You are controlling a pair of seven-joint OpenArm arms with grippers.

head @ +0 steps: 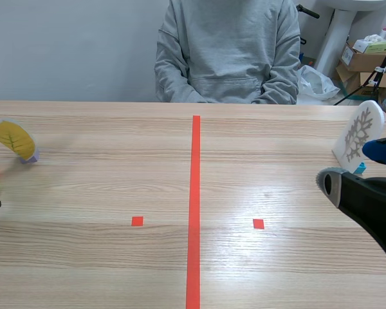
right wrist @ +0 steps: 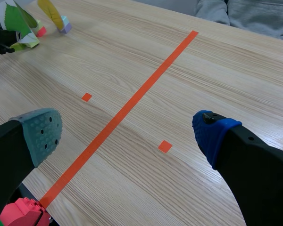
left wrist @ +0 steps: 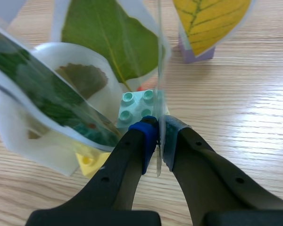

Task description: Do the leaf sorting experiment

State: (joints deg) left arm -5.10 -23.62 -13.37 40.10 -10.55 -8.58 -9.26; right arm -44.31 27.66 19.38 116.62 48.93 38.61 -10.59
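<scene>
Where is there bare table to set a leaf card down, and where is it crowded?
Bare: the stretches of table on both sides of the tape line, around each tape square. Crowded: the left edge, with the yellow leaf card and the green leaf cards by the left gripper; the right edge, with the white card and right gripper.

Wooden table (head: 276, 161) holds leaf cards (head: 13, 138) (standing in bricks (head: 29, 157))

I see leaf cards (right wrist: 14, 21) standing on bricks (left wrist: 137, 107), bunched at the table's (head: 116, 174) left edge; a lone card (head: 359, 136) stands by its right edge; a person (head: 228, 51) sits behind the far edge.
</scene>
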